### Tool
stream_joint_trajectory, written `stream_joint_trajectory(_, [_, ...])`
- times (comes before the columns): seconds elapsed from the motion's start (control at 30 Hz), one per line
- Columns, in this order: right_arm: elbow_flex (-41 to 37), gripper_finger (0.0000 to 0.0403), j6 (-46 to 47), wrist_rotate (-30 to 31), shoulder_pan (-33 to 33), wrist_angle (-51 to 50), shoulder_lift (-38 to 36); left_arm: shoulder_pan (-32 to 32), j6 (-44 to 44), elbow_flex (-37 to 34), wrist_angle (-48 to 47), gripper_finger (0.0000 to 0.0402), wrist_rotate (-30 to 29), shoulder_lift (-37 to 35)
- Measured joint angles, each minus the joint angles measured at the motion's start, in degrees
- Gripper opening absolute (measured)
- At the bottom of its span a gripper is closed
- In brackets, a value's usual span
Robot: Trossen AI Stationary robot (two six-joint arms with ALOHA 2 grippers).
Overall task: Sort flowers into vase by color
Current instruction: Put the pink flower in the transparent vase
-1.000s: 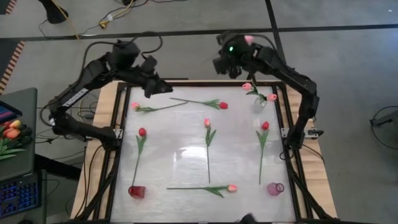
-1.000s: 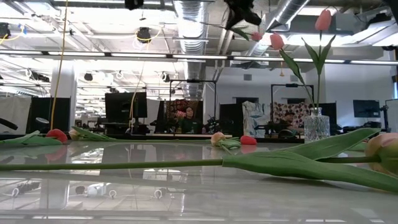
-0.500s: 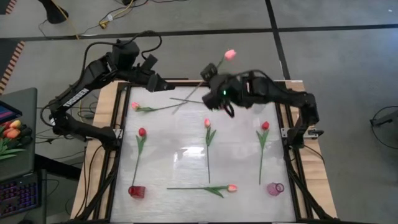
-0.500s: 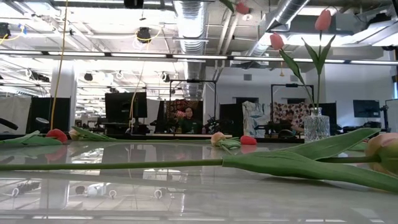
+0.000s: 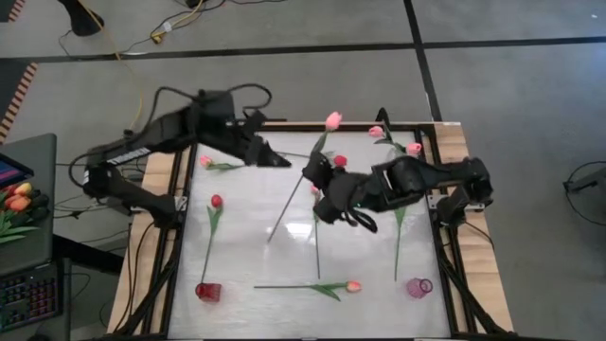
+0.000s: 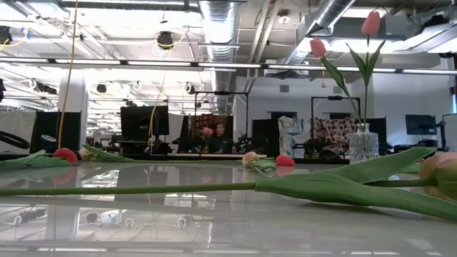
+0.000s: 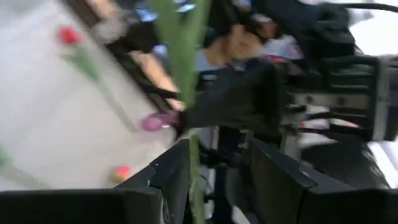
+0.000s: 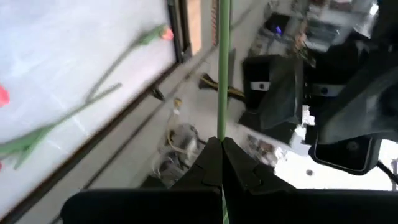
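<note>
My right gripper [image 5: 313, 176] [image 8: 221, 142] is above the table's middle, shut on a pink-headed tulip [image 5: 333, 120]. Its long green stem slants down toward the table's near left. My left gripper [image 5: 286, 163] [image 7: 217, 158] is open just left of it. In the left wrist view its fingers stand on either side of that stem [image 7: 193, 168]; I cannot tell whether one touches it. A clear glass vase [image 5: 394, 153] [image 6: 363, 145] at the far right corner holds two pink tulips [image 5: 414, 148]. Several red and pink tulips [image 5: 216, 201] lie flat on the table. My right gripper pinches the pink tulip's stem near its middle [image 8: 221, 127] between its two shut fingers, which lie across the stem. The tulip is lifted clear of the table and tilted, with its head [image 5: 333, 120] toward the far edge and its stem end [image 5: 272, 235] toward the near left.
A red vase [image 5: 208, 292] stands at the near left corner and a pink vase [image 5: 418, 287] at the near right. A black frame [image 5: 178, 227] borders the white table. Loose tulips lie at the left [image 5: 205, 161], near edge [image 5: 353, 285] and right [image 5: 403, 191].
My right gripper has carried the pink tulip from beyond the far edge toward the table's middle, moving left and toward the near edge, and has turned it about. My left gripper has moved right and nearer, up to the tulip's stem.
</note>
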Motion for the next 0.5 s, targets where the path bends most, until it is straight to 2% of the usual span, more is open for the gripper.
stream_joint_trajectory(0.1, [-0.02, 0.0022, -1.00, 5.43, 2.50, 1.59, 0.37, -2.56, -0.48, 0.04, 2.41, 0.0151, 1.80, 1.93])
stream_joint_trajectory(0.23, [0.00, 0.0022, -1.00, 7.26, 4.10, 3.40, 1.05, -4.52, 0.87, -0.04, 0.31, 0.0151, 2.00, 3.48])
stream_joint_trajectory(0.5, [-0.04, 0.0022, 0.44, 13.16, 4.84, 2.98, 1.59, -5.96, 1.52, 0.00, 2.41, 0.0151, 4.28, 3.31])
